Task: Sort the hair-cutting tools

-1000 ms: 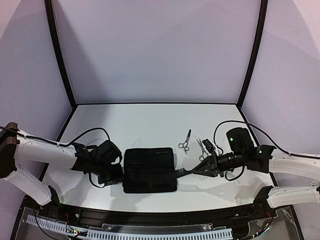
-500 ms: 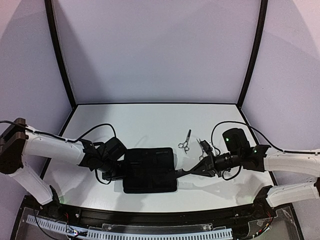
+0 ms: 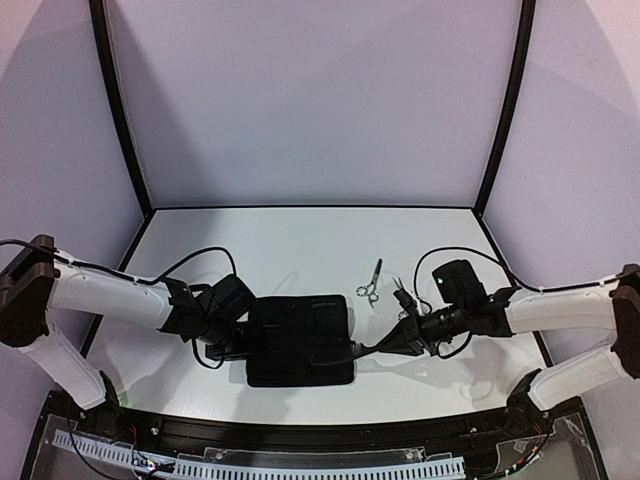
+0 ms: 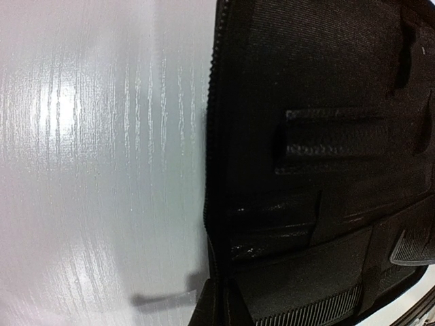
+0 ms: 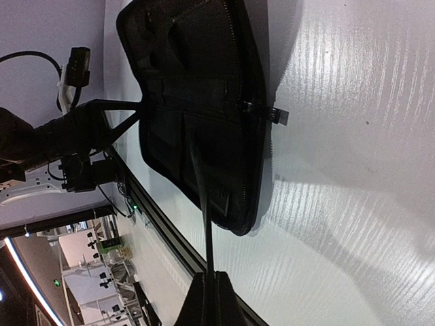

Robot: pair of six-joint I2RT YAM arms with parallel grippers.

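white wood-grain table (image 3: 280, 240) runs back to pale lilac walls (image 3: 320, 100) edged with black frame. a flat black zip case (image 3: 300, 325) lies between the 2 grippers.

the right gripper (image 3: 398, 339) has its fingers clenched on 1 slim black comb (image 3: 366, 347). in the right wrist view the comb (image 5: 201, 204) runs straight out from the pinched fingertips (image 5: 207, 299), and its far end lies over the case (image 5: 197, 88), well in from the near zipped edge. a small zip pull (image 5: 273, 115) sticks out of that edge, off to the side of the comb.

the left gripper (image 3: 240, 348) is closed tight at the opposite edge of the case. in its wrist view the zipped edge of the case (image 4: 326, 81) runs down right into the fingertips (image 4: 216, 309); whether they pinch the fabric or only touch it, i cannot tell.

2 pairs of small silver scissors lie on the bare table behind the right gripper, away from the case. 1 pair (image 3: 371, 283) lies clear of it, further back; the other (image 3: 402, 294) lies just beside the gripper's body, partly hidden by it. the 2 pairs lie near each other but apart.
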